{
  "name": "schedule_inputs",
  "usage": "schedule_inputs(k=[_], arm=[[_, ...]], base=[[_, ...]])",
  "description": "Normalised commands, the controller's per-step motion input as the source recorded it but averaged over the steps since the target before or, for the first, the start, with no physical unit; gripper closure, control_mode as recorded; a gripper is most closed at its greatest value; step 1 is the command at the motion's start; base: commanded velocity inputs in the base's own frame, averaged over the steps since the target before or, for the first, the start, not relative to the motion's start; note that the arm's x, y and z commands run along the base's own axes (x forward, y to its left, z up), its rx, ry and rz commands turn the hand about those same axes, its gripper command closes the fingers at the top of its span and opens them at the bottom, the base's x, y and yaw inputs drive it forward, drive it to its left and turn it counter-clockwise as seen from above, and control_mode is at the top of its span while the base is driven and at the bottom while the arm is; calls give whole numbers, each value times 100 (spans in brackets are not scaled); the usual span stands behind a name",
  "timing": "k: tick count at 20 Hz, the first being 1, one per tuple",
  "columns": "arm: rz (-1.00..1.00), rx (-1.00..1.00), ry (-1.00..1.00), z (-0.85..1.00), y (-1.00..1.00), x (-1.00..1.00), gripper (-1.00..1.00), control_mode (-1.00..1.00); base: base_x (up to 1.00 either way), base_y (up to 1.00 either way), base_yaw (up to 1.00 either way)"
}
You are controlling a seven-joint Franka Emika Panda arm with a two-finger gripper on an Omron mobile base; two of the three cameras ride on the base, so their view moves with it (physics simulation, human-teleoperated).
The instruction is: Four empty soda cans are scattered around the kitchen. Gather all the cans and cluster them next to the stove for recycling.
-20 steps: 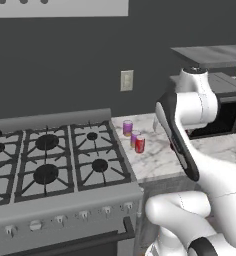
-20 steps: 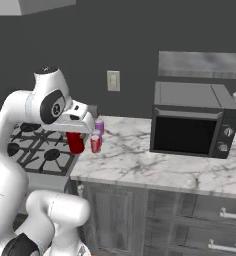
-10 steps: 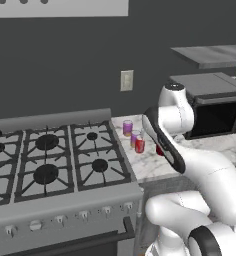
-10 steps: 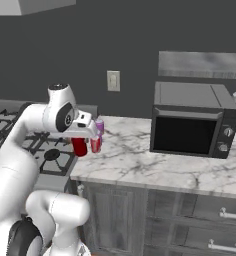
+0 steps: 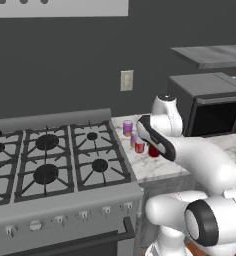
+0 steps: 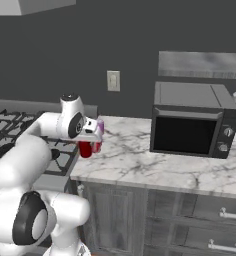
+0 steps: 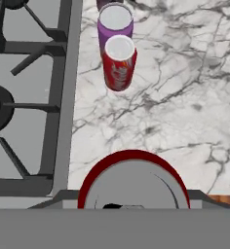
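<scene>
Cans first: in the left base view I see two purple cans (image 5: 127, 128) near the back of the counter (image 5: 155, 167), by the stove's (image 5: 50, 165) right edge, a red can (image 5: 139, 145) in front of them, and another red can (image 5: 153, 150) hanging under my arm, low over the marble.

From the right base view, that red can sits at the gripper (image 6: 90, 145), just off the stove-side edge of the counter. Its body shows below the hand, so I judge the fingers are clamped on it, though I cannot see them against its sides.

Looking down the hand view, the carried can's silver top fills the bottom, with the counter below. Farther along the stove edge stand the red can and, touching or nearly touching behind it, a purple one.

My worry: if I lower it tilted, or too close to the stove's rim, it could tip onto the grates; drifting forward could knock the standing cans over.
</scene>
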Motion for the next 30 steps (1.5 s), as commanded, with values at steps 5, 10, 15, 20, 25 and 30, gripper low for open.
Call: schedule_inputs(k=[5,10,15,20,25,30], arm=[[3,3,0,-41,0,27,100,-100],[0,0,0,-35,0,22,100,-100],[0,0,0,-17,0,23,100,-100],[0,0,0,-7,0,31,100,-100],[0,0,1,-18,0,7,100,-100],[0,0,0,-31,0,4,100,-100]], base=[[0,0,0],[0,0,0],[0,0,0],[0,0,0],[0,0,0],[0,0,0]])
